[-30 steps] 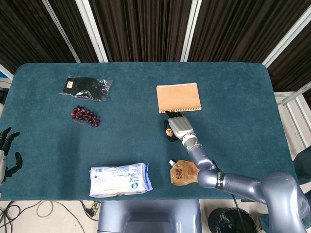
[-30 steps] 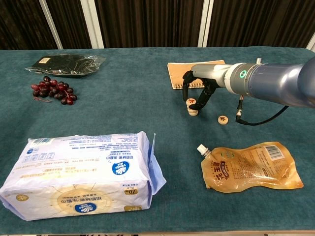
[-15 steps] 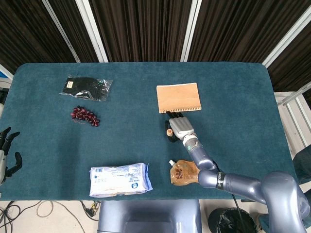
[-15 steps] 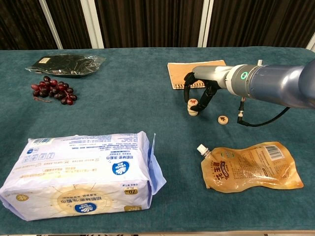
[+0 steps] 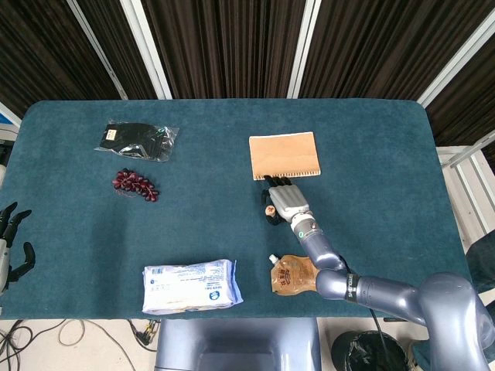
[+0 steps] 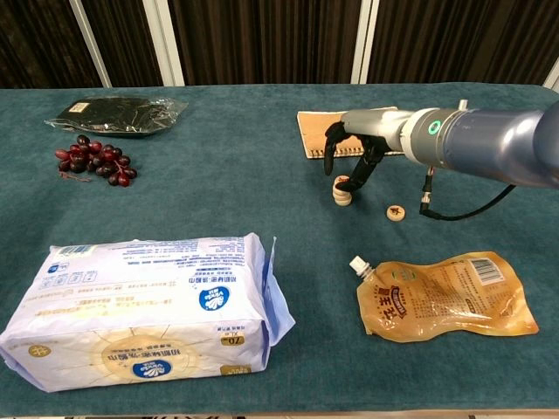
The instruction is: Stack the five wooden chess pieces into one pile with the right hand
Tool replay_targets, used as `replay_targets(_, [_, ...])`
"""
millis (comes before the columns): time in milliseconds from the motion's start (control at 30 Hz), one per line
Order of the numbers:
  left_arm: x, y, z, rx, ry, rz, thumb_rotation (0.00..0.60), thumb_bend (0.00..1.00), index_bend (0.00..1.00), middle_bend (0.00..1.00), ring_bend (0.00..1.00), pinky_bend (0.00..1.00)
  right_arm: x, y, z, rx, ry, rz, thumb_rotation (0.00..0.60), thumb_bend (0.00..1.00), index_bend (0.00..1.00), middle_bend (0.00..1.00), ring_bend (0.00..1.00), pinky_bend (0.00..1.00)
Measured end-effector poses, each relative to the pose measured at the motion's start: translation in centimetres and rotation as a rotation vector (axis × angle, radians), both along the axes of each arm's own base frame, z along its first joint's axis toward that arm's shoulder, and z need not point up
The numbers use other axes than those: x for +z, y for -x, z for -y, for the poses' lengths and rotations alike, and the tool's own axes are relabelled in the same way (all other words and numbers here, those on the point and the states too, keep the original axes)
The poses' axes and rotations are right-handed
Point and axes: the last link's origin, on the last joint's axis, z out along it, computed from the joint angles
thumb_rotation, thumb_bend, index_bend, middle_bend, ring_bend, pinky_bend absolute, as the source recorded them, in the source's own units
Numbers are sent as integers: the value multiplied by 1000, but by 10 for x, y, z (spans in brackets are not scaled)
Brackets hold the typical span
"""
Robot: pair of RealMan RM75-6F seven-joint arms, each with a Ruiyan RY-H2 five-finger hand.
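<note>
1. The right robot hand [image 6: 356, 153] reaches in from the table's 4 o'clock side and hangs over a short pile of wooden chess pieces [image 6: 342, 192] near the table [image 5: 371, 154] centre.
2. Its dark fingers [image 6: 360, 171] curl downward around the top piece of the pile; whether they actually pinch that piece or only touch it cannot be told from either view.
3. In the head view the same hand [image 5: 283, 199] covers most of the pile, with only one pale disc [image 5: 270, 209] showing at its 9 o'clock edge.
4. A single chess piece [image 6: 396, 212] lies flat on the cloth, apart from the pile, at the pile's 4 o'clock in the chest view.
5. The left robot hand [image 5: 11, 241] hovers over the table's 9 o'clock edge, fingers spread and holding nothing.
6. A tan notebook [image 5: 284, 154] lies just beyond the right hand at 12 o'clock.
7. A brown spouted pouch [image 6: 441, 295] lies near the front edge at 5 o'clock.
8. A pack of wipes [image 6: 144, 301] sits at 7 o'clock, grapes [image 6: 93, 158] and a black packet [image 6: 115, 113] at 10 o'clock.
</note>
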Motion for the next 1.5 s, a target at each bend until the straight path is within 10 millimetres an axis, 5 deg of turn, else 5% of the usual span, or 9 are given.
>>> replay_targets(300, [0,-1,0,-3,0,2,600,624,172,0,0,0,34,-4,0,10,59,44,600,406,341,0,0,0])
replay_targets(633, [-1,-2,1,-5,-1,-1,600,624,172,0,0,0,64,38,-50,-12,65,1,600,406,319,0,0,0])
replay_targets(1067, [0,-1,1,1,-3,2,600,624,172,0,0,0,38,82,-70,-59,134,-11,600,406,319,0,0,0])
replay_targets(1500, [0,0,1,5,-1,3,600,624,172,0,0,0,17,94,-68,-89,138,30,600,405,395,0,0,0])
